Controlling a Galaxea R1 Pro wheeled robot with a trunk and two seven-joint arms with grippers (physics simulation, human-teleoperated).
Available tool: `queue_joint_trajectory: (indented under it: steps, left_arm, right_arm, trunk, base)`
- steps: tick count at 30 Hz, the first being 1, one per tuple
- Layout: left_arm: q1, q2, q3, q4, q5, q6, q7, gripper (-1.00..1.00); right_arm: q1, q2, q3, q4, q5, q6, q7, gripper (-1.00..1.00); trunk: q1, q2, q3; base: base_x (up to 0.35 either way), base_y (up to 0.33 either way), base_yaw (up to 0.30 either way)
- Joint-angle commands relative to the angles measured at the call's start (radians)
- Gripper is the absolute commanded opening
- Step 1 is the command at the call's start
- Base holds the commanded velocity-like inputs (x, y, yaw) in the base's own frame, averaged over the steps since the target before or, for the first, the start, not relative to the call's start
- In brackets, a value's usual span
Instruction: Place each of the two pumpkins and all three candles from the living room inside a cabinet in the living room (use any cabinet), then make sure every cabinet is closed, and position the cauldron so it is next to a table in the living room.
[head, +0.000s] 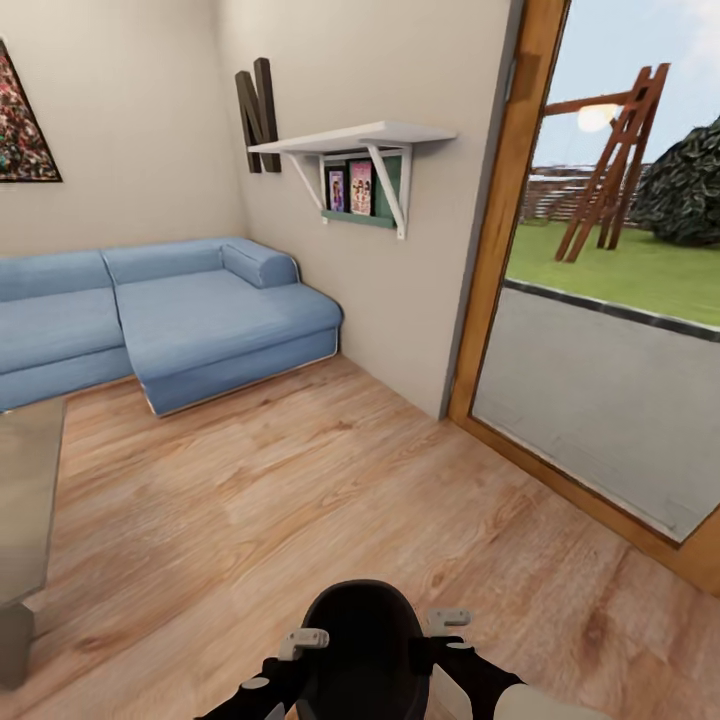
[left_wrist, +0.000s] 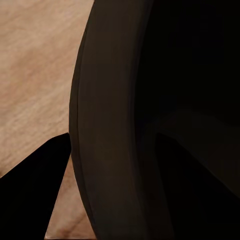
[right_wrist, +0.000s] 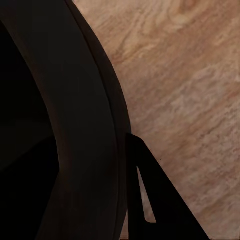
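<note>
Cauldron (head: 362, 650) gripped at its rim by both jaws over open floor (head: 300, 500), table (head: 25, 490) edge left

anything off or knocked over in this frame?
Nothing stands out. The cauldron is upright, carried between the left gripper and right gripper above bare wood floor. The table edge and sofa look undisturbed.

Landmark: the cauldron (head: 362, 650), low at the front, over the floor (head: 300, 500);
Grippers: left gripper (head: 300, 640) at its left rim; right gripper (head: 450, 625) at its right rim;
Bench (head: 25, 490): ahead-left;
Sofa (head: 160, 315): far ahead-left, against the wall;
Shelf (head: 350, 140): above, far ahead;
Glass door (head: 600, 300): ahead-right.
</note>
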Motion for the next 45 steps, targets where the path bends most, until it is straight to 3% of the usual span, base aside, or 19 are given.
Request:
queue_joint_trajectory:
  steps: [1,37,45]
  left_arm:
    - [0.0,0.001,-0.014,0.007,0.015,0.0,0.009,-1.0]
    - [0.0,0.002,-0.014,0.007,0.016,0.001,0.009,-1.0]
    - [0.0,0.002,-0.014,0.007,0.016,0.0,0.009,-1.0]
  right_arm:
    - [-0.001,-0.001,-0.015,-0.005,0.008,-0.017,-0.005,-1.0]
    - [-0.001,0.0,-0.015,-0.005,0.008,-0.017,-0.005,-1.0]
    - [-0.001,0.001,-0.015,-0.005,0.008,-0.017,-0.005,-1.0]
  trunk:
    - [-0.001,0.0,-0.001]
    - [-0.001,0.0,-0.001]
    - [-0.001,0.0,-0.001]
  base:
    - [-0.228,0.112,0.291]
    - [-0.055,0.03,0.291]
    - [0.0,0.175,0.291]
